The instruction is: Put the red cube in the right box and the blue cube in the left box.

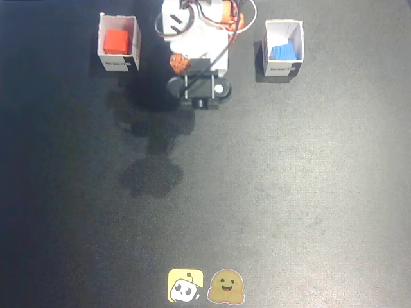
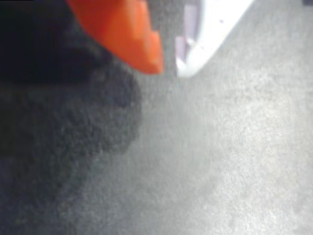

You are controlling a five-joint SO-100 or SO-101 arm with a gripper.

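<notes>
At the top of the wrist view we see our gripper (image 2: 168, 66) as an orange finger (image 2: 122, 32) and a white one with a narrow gap between the tips; nothing sits in that gap, and both tips hover over bare dark mat (image 2: 220, 161). Both fingers are cut off by the upper edge and blurred, so we cannot tell how wide they stand further back. From the fixed view our arm (image 1: 199, 86) is folded near its base, hiding the gripper. To its left there, the red cube (image 1: 117, 42) lies inside one white box (image 1: 119, 62); to its right, the blue cube (image 1: 283, 51) lies inside the other white box (image 1: 284, 66).
</notes>
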